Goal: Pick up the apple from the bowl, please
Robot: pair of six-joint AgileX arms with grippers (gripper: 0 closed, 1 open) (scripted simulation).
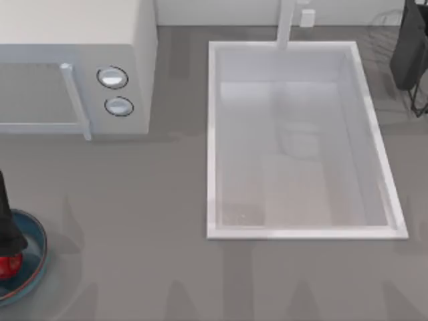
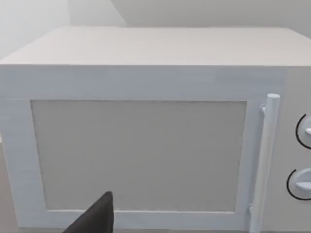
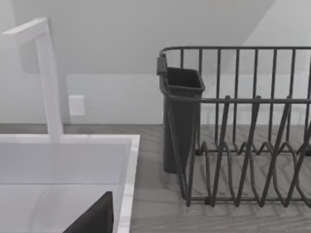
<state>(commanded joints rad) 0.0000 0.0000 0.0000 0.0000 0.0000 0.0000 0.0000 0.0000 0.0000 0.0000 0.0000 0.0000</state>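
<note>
Left hand (image 1: 7,249) low at the table's left edge; right arm parked far right.

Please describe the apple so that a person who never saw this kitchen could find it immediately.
Start at the white microwave at the top view's left, then go down to the counter's left edge, where a teal-blue bowl lies. The apple sits in it beneath the dark left gripper. It is the scene's one glossy red, round thing.

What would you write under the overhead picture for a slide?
Left arm's gripper over the apple in the bowl, beside a microwave and sink.
</note>
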